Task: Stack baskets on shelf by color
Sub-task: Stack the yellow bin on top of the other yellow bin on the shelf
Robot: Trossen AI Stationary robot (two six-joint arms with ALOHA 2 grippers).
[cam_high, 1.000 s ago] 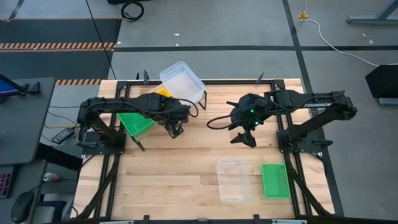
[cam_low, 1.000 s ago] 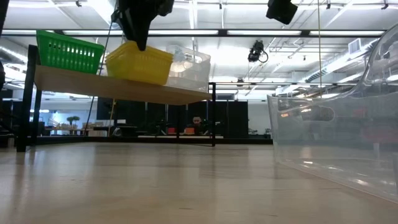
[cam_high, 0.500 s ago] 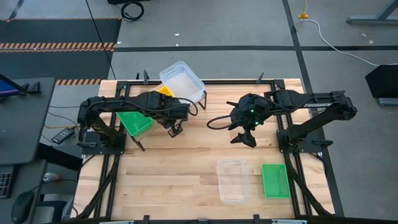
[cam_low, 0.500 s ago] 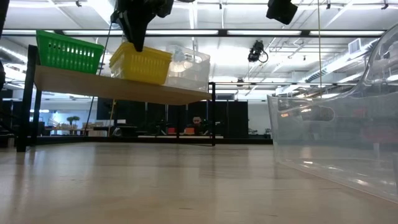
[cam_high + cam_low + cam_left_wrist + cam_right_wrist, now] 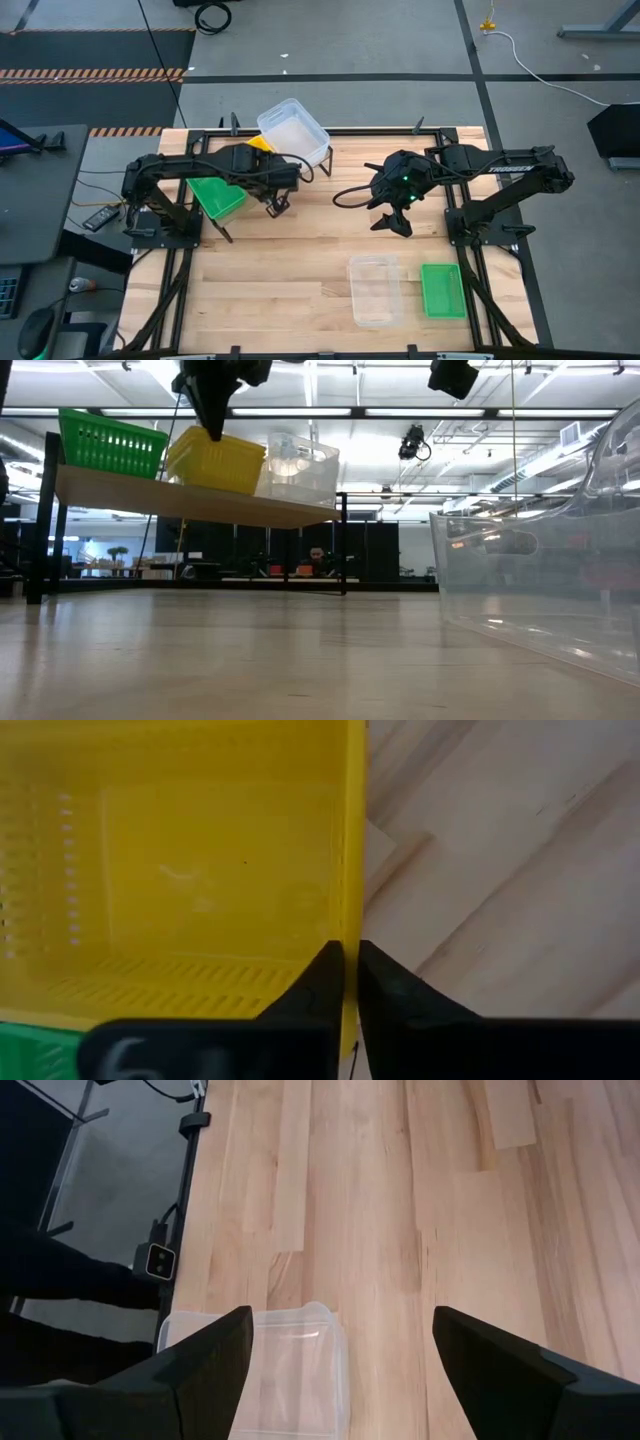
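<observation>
In the high view the shelf sits at the upper left of the tabletop, carrying a green basket, a yellow basket and a clear basket side by side. The left gripper has its jaws clenched on the yellow basket's rim, right at the wall's edge. Bare tabletop fills the middle. The right gripper hangs above centre right, jaws spread wide and empty. A second clear basket and a second green basket lie apart at lower right.
</observation>
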